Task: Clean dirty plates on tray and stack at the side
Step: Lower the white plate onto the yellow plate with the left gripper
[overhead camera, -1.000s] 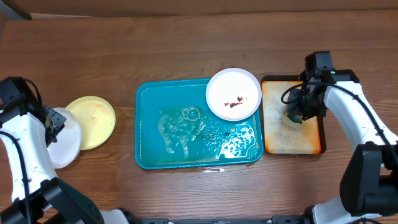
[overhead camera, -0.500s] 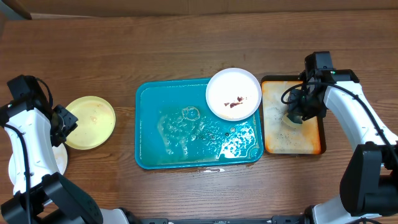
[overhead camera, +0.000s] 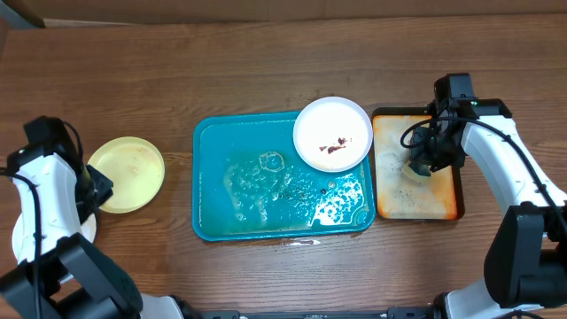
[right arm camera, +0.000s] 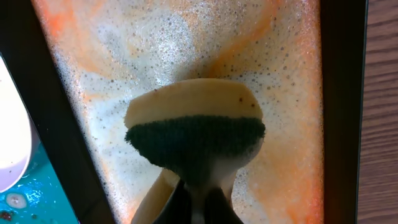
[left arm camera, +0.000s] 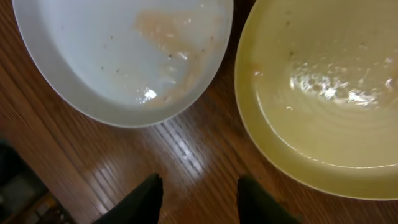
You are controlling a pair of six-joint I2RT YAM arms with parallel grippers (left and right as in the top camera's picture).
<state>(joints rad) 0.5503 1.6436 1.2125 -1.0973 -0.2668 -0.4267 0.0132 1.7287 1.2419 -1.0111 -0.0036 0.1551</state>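
A white plate (overhead camera: 332, 133) with brown sauce smears sits on the far right corner of the teal tray (overhead camera: 213, 177), which is wet and soapy. A pale yellow plate (overhead camera: 128, 173) lies on the table to the left. A second white plate (overhead camera: 85, 227) lies near it, mostly under my left arm. In the left wrist view the white plate (left arm camera: 124, 56) and the yellow plate (left arm camera: 323, 93) lie side by side, apart. My left gripper (left arm camera: 202, 202) is open and empty over bare wood between them. My right gripper (right arm camera: 199, 199) is shut on a sponge (right arm camera: 196, 130) over the orange tray (right arm camera: 280, 74).
The orange dark-rimmed tray (overhead camera: 443, 199) lies right of the teal tray, coated in foam. The white plate's edge (right arm camera: 9, 137) and a corner of the teal tray (right arm camera: 25, 199) show at the left of the right wrist view. Bare wooden table (overhead camera: 266, 62) lies behind.
My left arm has swung toward the front of the table. The white plate now lies further front-left, apart from the yellow plate. The right arm and sponge have not moved.
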